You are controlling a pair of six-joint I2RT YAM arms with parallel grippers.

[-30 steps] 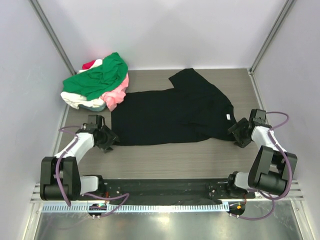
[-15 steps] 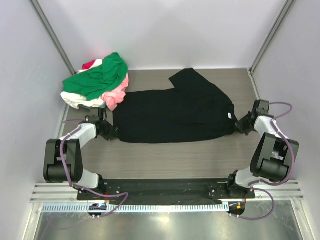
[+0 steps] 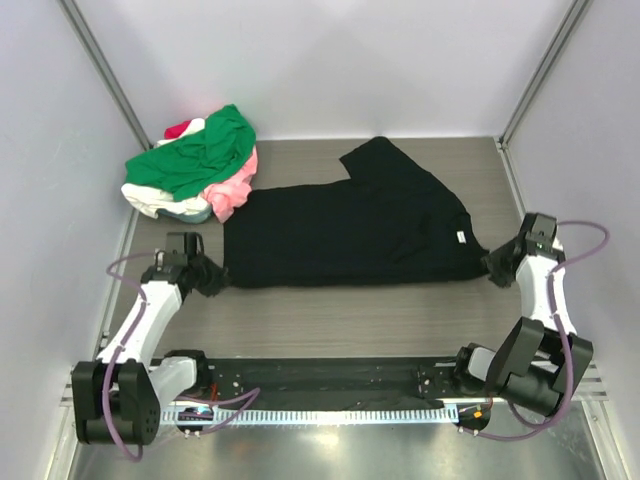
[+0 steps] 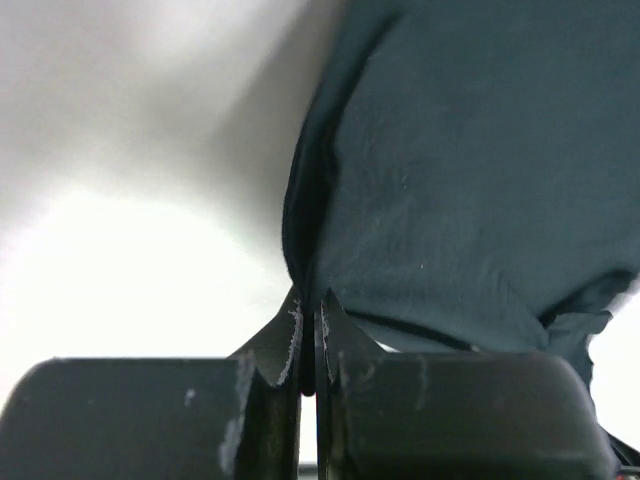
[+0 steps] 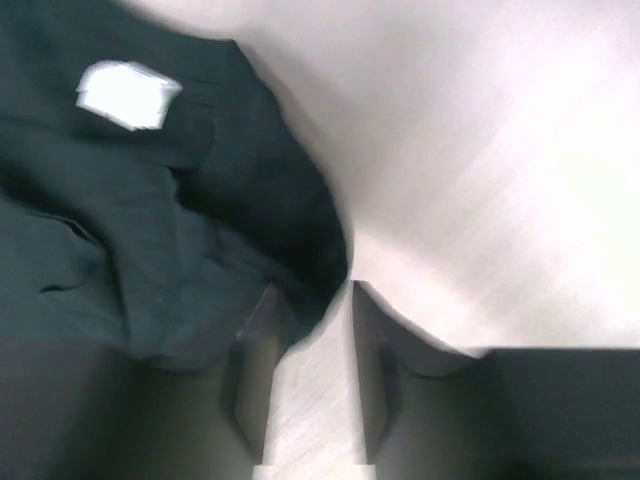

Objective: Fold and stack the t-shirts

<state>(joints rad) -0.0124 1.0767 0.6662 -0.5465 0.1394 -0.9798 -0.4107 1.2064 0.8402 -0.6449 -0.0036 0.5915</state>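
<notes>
The black t-shirt lies spread across the middle of the table, with its white tag near the right end. My left gripper is at its left edge. In the left wrist view the left gripper is shut on a pinched fold of the black cloth. My right gripper is at the shirt's right end. In the right wrist view the right gripper is open; the shirt's edge lies over one finger, and bare table shows between the jaws.
At the back left is a pile of shirts: green on top, pink, white and a bit of red. Walls close in both sides and the back. A metal rail runs along the near edge.
The left gripper shut on the shirt's left edge. The right gripper shut, moved right with the shirt's end, then opened. The shirt now lies stretched straighter.
</notes>
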